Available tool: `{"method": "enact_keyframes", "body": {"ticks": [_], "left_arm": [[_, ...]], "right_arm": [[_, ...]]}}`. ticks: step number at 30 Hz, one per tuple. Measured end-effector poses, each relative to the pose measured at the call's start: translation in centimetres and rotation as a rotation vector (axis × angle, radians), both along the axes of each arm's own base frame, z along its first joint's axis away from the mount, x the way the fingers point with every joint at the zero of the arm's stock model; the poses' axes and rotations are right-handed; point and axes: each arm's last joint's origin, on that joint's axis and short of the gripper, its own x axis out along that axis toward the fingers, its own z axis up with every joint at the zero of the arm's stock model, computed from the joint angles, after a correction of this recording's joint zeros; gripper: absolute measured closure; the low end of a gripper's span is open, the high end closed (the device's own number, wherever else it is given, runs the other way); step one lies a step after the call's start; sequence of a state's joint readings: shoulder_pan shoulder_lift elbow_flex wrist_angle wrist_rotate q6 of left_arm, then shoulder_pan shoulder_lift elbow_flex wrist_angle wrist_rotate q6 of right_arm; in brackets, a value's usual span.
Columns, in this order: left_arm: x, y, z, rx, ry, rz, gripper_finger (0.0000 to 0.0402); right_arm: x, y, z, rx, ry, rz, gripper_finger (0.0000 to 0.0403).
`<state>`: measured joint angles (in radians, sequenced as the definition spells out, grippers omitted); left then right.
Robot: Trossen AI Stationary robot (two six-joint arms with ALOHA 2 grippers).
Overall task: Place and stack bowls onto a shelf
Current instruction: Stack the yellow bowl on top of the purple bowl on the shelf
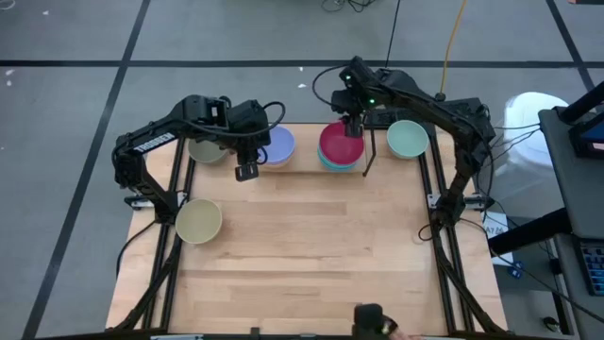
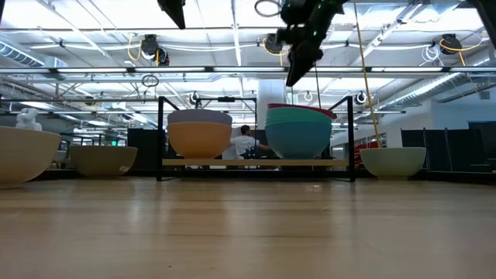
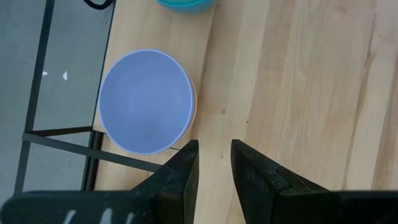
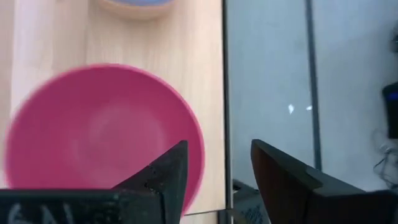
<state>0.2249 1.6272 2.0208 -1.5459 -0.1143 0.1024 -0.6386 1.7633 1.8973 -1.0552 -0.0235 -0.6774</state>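
While both grippers (image 1: 247, 171) (image 1: 353, 126) hang open, two bowl stacks (image 1: 341, 146) (image 1: 275, 146) fill the shelf (image 2: 256, 163), three bowls (image 1: 198, 221) loose.

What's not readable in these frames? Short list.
- Bowls under the magenta bowl: the high view shows only a cyan rim; the count is hidden.
- Bowl behind the left arm, high view: mostly covered.
- Right gripper, low view: its fingers merge into one silhouette.
- Left gripper, low view: cut off by the top edge.

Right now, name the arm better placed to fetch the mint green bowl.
Right. The mint green bowl sits beside the shelf, just off the right gripper; the left gripper hangs beyond the lavender bowl.
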Motion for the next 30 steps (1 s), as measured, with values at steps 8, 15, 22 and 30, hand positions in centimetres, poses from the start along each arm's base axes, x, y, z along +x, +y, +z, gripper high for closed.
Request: {"method": "enact_keyframes", "body": {"ticks": [8,15,22,30], "left_arm": [[-0.1,0.0,-0.5,-0.040,0.026,0.079,0.0302],[-0.1,0.1,-0.8,-0.150,-0.025,0.371,0.0302],[0.2,-1.0,-0.9,-0.238,-0.071,0.567,0.0302],[0.8,-4.1,-1.7,-0.181,-0.061,0.579,0.0303]], "right_arm": [[-3.5,4.2,5.8,-0.092,-0.156,0.020,0.0234],[-7.0,8.6,9.9,-0.154,-0.289,0.072,0.0234],[-10.3,12.3,12.1,-0.184,-0.362,0.146,0.0234],[-13.7,15.4,14.0,-0.224,-0.467,0.223,0.0234]]}}
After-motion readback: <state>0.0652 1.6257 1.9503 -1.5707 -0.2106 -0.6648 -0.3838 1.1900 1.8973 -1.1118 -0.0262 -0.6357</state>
